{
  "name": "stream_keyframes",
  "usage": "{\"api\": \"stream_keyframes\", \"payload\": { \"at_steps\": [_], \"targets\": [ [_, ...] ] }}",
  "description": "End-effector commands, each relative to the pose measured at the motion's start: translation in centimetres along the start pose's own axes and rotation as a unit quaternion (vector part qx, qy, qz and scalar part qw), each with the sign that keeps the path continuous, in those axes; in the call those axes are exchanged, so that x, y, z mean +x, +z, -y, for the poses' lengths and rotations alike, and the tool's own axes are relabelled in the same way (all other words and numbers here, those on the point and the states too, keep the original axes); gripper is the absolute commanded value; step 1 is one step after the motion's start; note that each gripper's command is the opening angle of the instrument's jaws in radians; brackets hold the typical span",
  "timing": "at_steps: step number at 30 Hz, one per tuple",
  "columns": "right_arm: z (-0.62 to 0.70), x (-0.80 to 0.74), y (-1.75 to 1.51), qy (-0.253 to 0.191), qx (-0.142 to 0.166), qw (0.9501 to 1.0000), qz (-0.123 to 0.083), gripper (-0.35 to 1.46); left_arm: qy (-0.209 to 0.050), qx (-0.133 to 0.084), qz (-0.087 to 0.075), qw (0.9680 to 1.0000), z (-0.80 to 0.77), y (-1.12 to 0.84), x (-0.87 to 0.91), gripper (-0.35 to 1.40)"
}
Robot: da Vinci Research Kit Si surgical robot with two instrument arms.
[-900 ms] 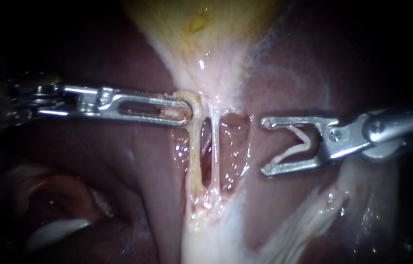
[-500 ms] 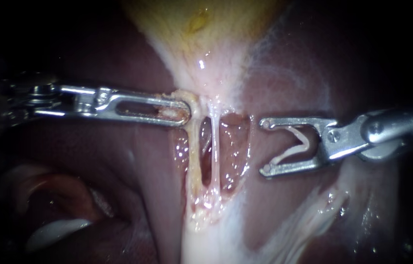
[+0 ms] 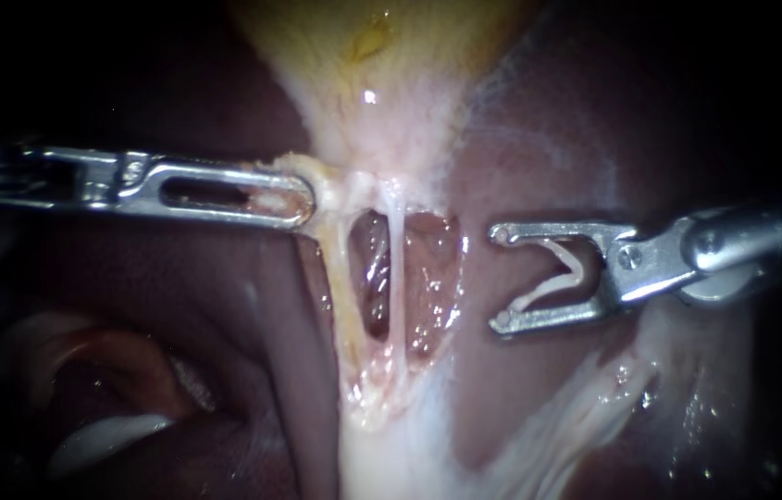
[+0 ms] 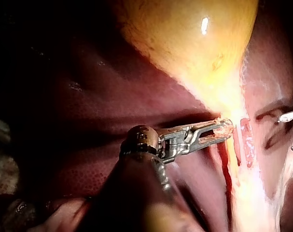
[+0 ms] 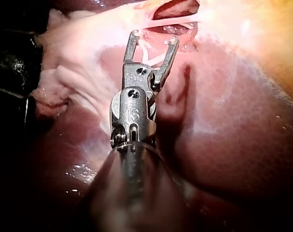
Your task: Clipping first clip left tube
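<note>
Two pale tubes run down from the yellow gallbladder (image 3: 381, 56) over the dark liver (image 3: 548, 139). The left tube (image 3: 335, 287) slants; the right tube (image 3: 395, 278) hangs straight. My left instrument (image 3: 305, 199) is shut on the pale tissue at the gallbladder's neck, just above the left tube, and shows the same hold in the left wrist view (image 4: 223, 129). My right instrument (image 3: 502, 276) stands open to the right of both tubes, touching neither. A white clip (image 3: 562, 273) sits between its jaws, also seen in the right wrist view (image 5: 153, 60).
Liver surface surrounds the tubes. A wide pale band of tissue (image 3: 409, 444) runs on below where they join. Pinkish folded tissue (image 3: 113, 370) lies at the lower left. The right instrument's jaw tips (image 4: 291, 116) show beyond the tubes in the left wrist view.
My left instrument has pulled the gripped tissue left and slightly up. The left tube now slants and the gap between the tubes is wider. The right instrument has barely moved.
</note>
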Motion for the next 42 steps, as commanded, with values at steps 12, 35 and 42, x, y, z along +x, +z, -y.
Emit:
{"api": "stream_keyframes", "payload": {
  "at_steps": [12,35,42],
  "targets": [
    [0.05,-0.02,0.27,0.014,0.004,0.9999,-0.002,0.50,0.002,-0.002,0.001,1.0000,-0.09,-0.02,0.01,-0.35],
    [0.12,-0.50,1.48,0.077,0.011,0.9970,-0.003,0.50,0.001,-0.003,0.002,1.0000,-0.07,-0.01,0.02,-0.35],
    [0.10,-0.58,1.77,0.080,0.018,0.9967,-0.004,0.50,0.001,-0.003,0.003,1.0000,-0.06,0.00,0.01,-0.35]
  ]
}}
